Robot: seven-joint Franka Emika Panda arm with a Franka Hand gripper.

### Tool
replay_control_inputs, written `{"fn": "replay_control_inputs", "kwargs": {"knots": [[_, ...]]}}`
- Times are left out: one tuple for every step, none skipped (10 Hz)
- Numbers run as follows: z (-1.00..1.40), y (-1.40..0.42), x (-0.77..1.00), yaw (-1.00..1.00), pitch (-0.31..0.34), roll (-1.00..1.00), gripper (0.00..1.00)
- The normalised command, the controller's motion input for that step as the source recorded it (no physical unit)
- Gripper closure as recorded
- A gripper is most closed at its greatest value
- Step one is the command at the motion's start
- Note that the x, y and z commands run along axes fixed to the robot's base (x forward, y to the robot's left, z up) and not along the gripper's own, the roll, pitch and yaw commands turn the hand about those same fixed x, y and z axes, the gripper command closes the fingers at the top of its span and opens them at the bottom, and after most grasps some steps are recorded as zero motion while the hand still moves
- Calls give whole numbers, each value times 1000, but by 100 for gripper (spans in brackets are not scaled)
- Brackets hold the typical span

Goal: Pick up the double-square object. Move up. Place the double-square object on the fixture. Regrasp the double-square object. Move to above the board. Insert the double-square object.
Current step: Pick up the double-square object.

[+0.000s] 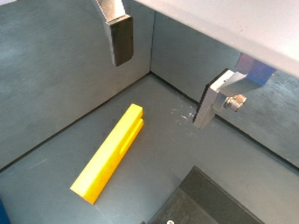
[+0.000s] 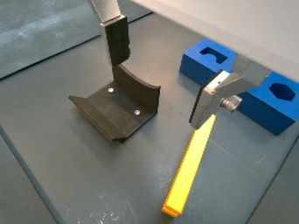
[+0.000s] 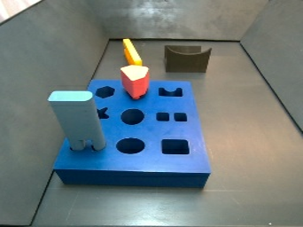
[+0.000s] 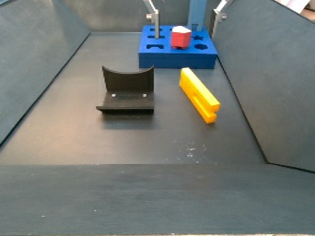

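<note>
The double-square object (image 4: 200,93) is a slim orange-yellow block lying flat on the dark floor between the fixture (image 4: 125,90) and the side wall. Both wrist views show it (image 1: 111,153) (image 2: 191,166). My gripper (image 2: 162,74) hangs open well above the floor with nothing between its fingers (image 2: 115,39). In a side view only its fingertips (image 4: 153,11) show, at the upper edge. The fixture (image 2: 117,109) lies under one finger and the block's end under the other. The blue board (image 3: 136,124) with its cut-outs stands beyond the block.
A red shield-shaped peg (image 3: 134,82) and a tall light-blue block (image 3: 73,120) stand in the board. Grey walls close the floor in on both sides (image 4: 264,64). The fixture (image 3: 185,58) sits near the back wall.
</note>
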Motion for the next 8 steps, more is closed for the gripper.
{"fn": "replay_control_inputs", "kwargs": {"knots": [[-3,-17,0,0,0,0,0],[-100,-100,-120,0,-44,0,0],[-337,-449,-471,203,-219,20,0],[-589,-451,-29,674,83,84,0],[-749,-394,0,760,179,137,0],[-789,-369,0,786,203,127,0],[-797,-371,0,777,200,124,0],[-840,-409,0,746,209,139,0]]}}
